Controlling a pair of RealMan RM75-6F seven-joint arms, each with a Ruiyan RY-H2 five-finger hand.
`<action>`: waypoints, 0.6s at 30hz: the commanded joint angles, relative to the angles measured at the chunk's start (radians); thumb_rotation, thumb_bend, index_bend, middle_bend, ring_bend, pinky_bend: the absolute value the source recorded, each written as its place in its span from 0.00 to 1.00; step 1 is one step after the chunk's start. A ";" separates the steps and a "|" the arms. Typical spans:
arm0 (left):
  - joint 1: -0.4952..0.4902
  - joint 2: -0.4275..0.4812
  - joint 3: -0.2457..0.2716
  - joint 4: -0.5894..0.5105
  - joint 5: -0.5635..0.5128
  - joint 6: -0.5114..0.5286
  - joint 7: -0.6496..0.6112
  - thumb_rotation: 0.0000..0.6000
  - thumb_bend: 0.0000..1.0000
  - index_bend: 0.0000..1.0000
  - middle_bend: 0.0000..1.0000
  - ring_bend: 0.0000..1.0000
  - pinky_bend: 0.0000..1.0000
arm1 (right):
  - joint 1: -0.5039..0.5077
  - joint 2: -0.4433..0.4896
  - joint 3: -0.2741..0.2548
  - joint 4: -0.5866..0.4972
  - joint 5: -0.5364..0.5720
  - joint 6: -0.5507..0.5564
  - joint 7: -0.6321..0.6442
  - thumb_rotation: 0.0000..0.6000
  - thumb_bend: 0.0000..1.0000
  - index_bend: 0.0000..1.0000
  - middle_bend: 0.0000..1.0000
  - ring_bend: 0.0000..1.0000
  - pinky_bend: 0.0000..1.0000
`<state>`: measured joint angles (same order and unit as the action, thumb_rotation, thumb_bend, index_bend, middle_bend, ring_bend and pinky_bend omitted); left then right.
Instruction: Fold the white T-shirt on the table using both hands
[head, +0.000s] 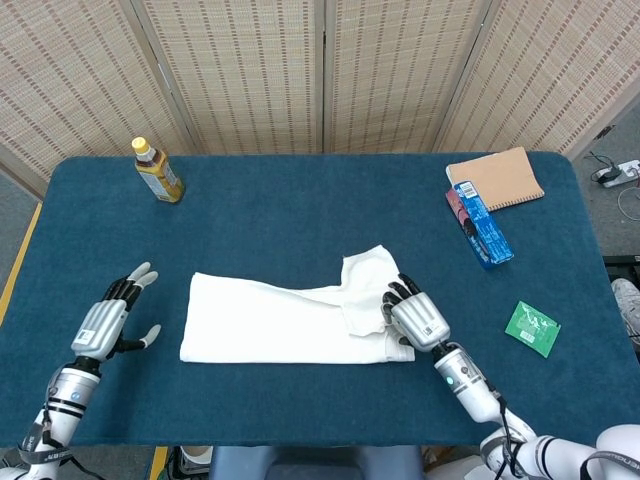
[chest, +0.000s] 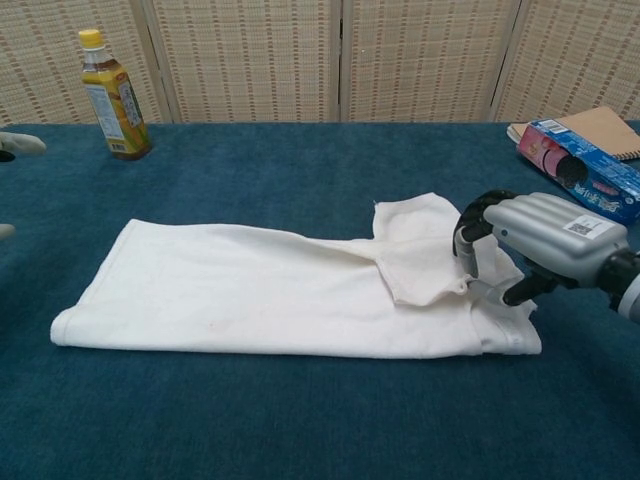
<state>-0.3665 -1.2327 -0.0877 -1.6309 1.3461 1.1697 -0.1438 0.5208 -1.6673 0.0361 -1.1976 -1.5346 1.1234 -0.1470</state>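
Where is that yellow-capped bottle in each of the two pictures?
Head view: the bottle stands at the table's far left corner, upper left of the picture.
Chest view: the bottle is at top left, before the screen.
Shared landmark: the T-shirt lies nearer the robot, to the bottle's right.

In the chest view, the silver left hand (chest: 12, 146) is mostly chopped off by the frame edge. The tan spiral notebook (chest: 604, 126) is cut off too. Labels are too small to read.
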 joint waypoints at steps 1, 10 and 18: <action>0.002 0.002 0.000 0.000 0.001 0.002 -0.003 1.00 0.35 0.02 0.00 0.00 0.01 | 0.003 -0.002 0.007 0.000 0.003 0.003 0.002 1.00 0.44 0.64 0.37 0.18 0.08; 0.013 0.014 -0.003 -0.006 0.012 0.024 -0.014 1.00 0.35 0.03 0.00 0.00 0.01 | 0.044 -0.011 0.119 0.004 0.070 0.014 0.006 1.00 0.45 0.66 0.38 0.19 0.08; 0.024 0.018 0.000 -0.007 0.017 0.036 -0.023 1.00 0.35 0.03 0.00 0.00 0.01 | 0.116 -0.057 0.213 0.087 0.171 -0.046 -0.052 1.00 0.45 0.67 0.39 0.19 0.08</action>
<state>-0.3427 -1.2149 -0.0883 -1.6374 1.3630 1.2052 -0.1661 0.6204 -1.7108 0.2357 -1.1300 -1.3791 1.0929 -0.1846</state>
